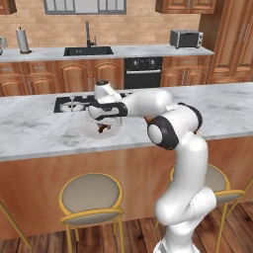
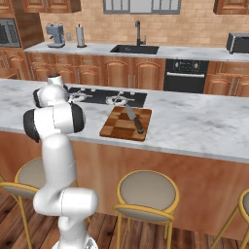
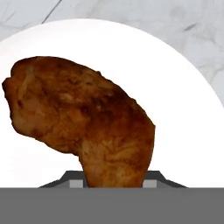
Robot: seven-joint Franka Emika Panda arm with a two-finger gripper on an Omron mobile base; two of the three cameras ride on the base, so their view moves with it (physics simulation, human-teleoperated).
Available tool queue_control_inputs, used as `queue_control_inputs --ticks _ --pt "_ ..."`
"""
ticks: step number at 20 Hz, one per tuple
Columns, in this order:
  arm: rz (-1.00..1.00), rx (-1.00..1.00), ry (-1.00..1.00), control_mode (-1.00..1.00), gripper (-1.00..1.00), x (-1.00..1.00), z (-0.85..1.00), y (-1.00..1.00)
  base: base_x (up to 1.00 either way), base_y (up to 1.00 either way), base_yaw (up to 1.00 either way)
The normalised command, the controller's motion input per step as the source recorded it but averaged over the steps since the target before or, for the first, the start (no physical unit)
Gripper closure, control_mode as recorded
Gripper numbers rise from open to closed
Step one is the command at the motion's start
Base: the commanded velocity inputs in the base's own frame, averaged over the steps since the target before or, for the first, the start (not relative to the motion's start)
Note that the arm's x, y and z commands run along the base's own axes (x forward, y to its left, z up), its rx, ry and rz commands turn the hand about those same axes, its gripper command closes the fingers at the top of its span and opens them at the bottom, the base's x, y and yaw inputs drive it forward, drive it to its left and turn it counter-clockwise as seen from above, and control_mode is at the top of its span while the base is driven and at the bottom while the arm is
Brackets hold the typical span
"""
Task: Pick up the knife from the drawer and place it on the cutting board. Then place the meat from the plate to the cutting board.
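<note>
1. Reaching left from the frame's lower right in the left base view, forearm level, wrist bent down over the plate (image 1: 89, 129).
2. Gripper (image 3: 114, 184) clamped on the meat (image 3: 83, 118), narrow end between the tips.
3. Meat low over the plate's white centre.
4. Knife (image 2: 134, 118) lying diagonally on the cutting board (image 2: 118, 127), mid-frame in the right base view.

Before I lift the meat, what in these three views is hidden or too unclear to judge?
- End effector fingertips: hand view, cut off at the bottom edge behind the meat; contact not visible.
- Plate: left base view, far part hidden by the hand; meat there is only a small dark speck.
- Knife on the cutting board: right base view, handle detail too small to read.
</note>
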Motion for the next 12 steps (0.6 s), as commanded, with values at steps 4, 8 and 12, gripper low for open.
queue_control_inputs --ticks 4,8,12 --pt "0.0 0.11 0.0 -1.0 1.0 -0.06 0.54 -0.64 0.0 0.0 0.0" --pt "0.01 0.06 0.0 -1.0 1.0 -0.16 0.59 -0.62 0.0 0.0 0.0" --pt "0.01 0.04 0.01 -1.0 1.0 -0.31 0.48 -0.83 0.0 0.0 0.0"
